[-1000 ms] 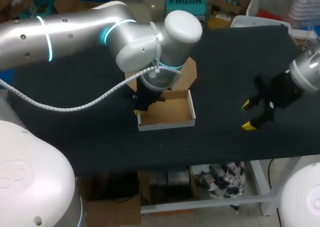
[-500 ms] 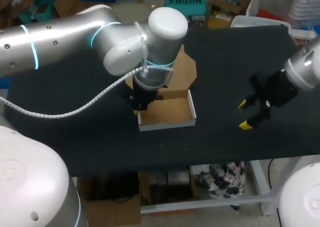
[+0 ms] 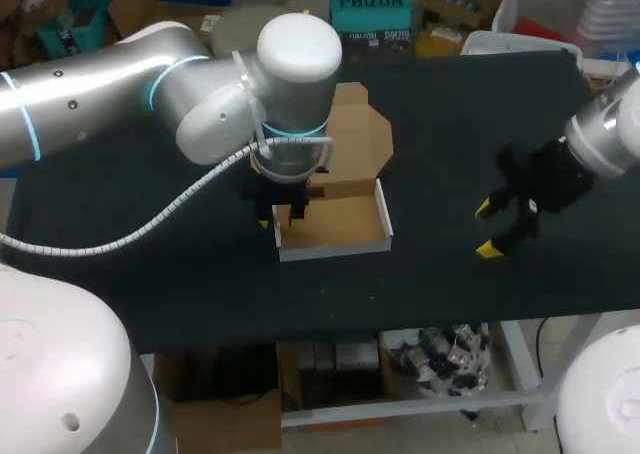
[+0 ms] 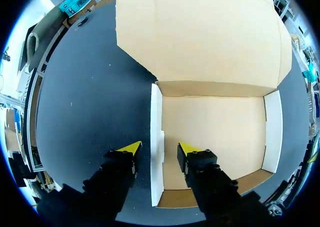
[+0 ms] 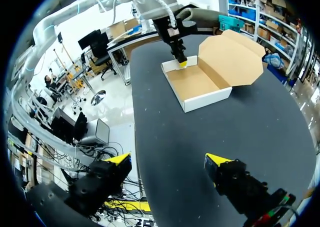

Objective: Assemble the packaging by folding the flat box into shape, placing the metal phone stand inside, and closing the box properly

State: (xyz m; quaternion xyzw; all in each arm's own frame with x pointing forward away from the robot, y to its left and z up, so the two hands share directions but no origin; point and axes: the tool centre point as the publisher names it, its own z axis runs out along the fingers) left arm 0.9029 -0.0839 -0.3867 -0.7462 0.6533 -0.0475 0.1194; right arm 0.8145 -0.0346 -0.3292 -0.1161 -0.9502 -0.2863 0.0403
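- Your left pincer (image 4: 157, 148) is down at the box (image 3: 335, 226), fingers apart, straddling its left side wall (image 4: 156, 117)
- One yellow tip hangs outside the tray over the black bench (image 3: 450, 124), the other inside over the brown tray floor
- In the left wrist view you can see a gap on each side of that wall, so neither finger presses on it and the pincer is clamped on nothing
- The box sits around the middle of the bench, folded into a shallow tray, white on the outside of its walls and brown within
- All four tray walls stand upright, and the side wall between your fingers carries a small tab on its inner face
- The lid (image 3: 352, 139) is open, thrown back behind the tray toward the far edge of the bench and hinged along the back wall, with angled corners
- Your left arm (image 3: 150, 94) sweeps in from the left, its wrist directly above that side wall, with a white ribbed cable (image 3: 160, 219) looping along it
- Your right pincer (image 3: 486, 229) hovers over bare bench to the right of the box, well apart from it
- Its fingers are spread wide with nothing between them
- From the right wrist view, the box lies well ahead of that pincer, with the left pincer at the wall on the box's far side
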